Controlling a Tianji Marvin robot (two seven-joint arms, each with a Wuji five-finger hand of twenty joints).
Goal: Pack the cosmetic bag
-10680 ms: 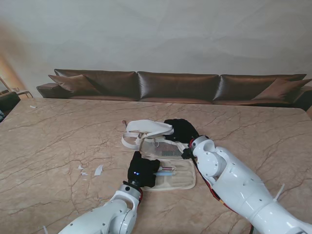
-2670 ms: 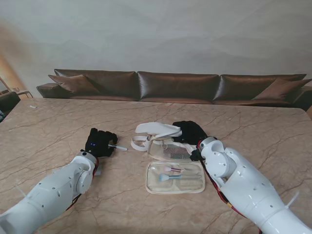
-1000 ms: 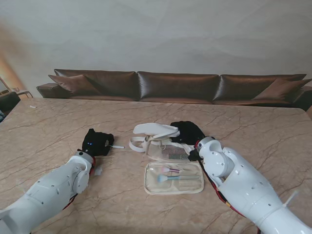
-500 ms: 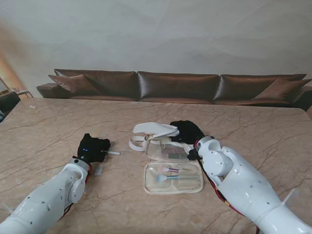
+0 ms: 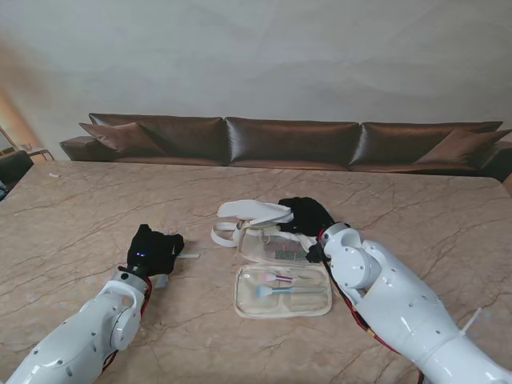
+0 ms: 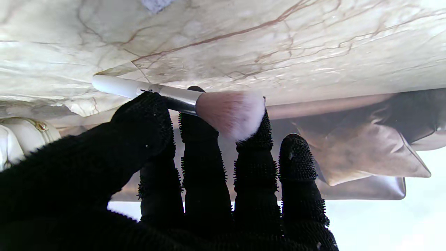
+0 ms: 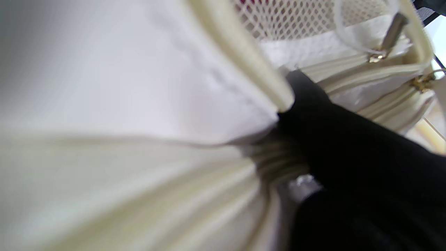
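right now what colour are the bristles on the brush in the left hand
Pink at the base fading to white tips on the makeup brush, held by the left hand; clearest in the left wrist view.

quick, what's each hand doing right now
Left hand: holding the makeup brush.
Right hand: shut on the cosmetics bag.

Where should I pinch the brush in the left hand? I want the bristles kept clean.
Pinch the brush at its metal ferrule and white handle, as the left hand does now, coming across the shaft. The shaft is stiff and narrow; the soft pink bristles splay past the fingers and would crush.
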